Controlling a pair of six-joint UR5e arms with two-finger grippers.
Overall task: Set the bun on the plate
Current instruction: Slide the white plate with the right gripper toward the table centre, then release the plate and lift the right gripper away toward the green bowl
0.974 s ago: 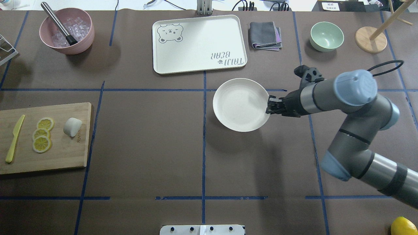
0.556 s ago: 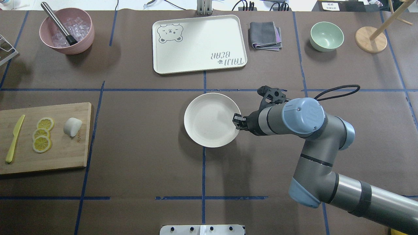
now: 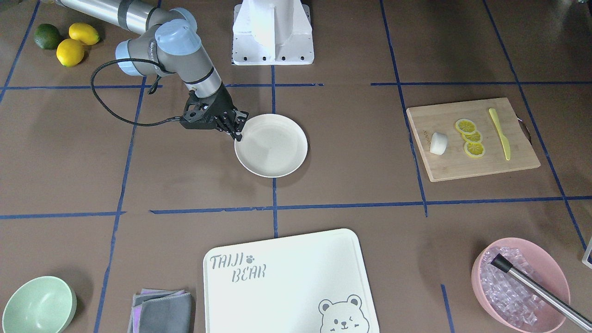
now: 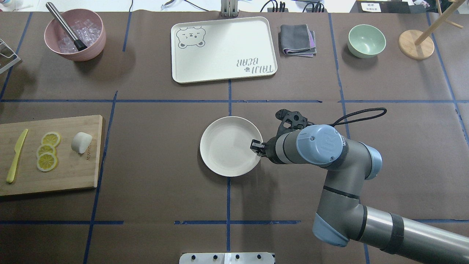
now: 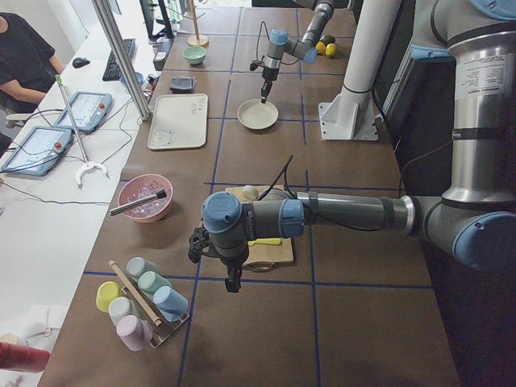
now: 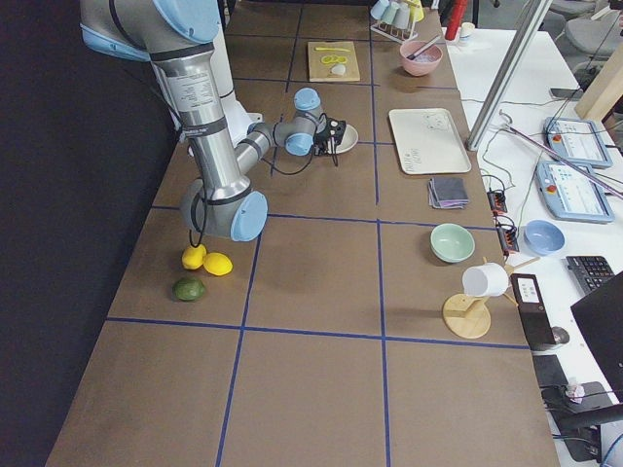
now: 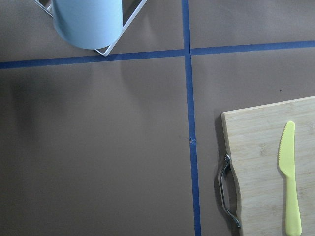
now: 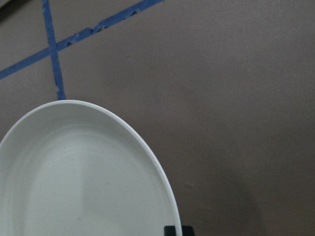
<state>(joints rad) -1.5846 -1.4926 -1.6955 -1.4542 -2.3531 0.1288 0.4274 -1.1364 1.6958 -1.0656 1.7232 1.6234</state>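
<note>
The bun lies on the wooden cutting board at the table's left, next to the lemon slices; it also shows in the front view as the bun. The round cream plate is near the table's middle, over a blue tape line. My right gripper is shut on the plate's right rim, seen from the front as the right gripper on the plate. My left gripper hangs beyond the board's end; I cannot tell if it is open.
A yellow knife lies on the board. Along the far edge stand a pink ice bowl with a metal tool, the bear-print board, a folded cloth and a mint bowl. A rack of cups stands near my left gripper.
My right gripper has carried the plate left and toward the robot's side, from near the far tape line to the table's middle. The bun has not moved.
</note>
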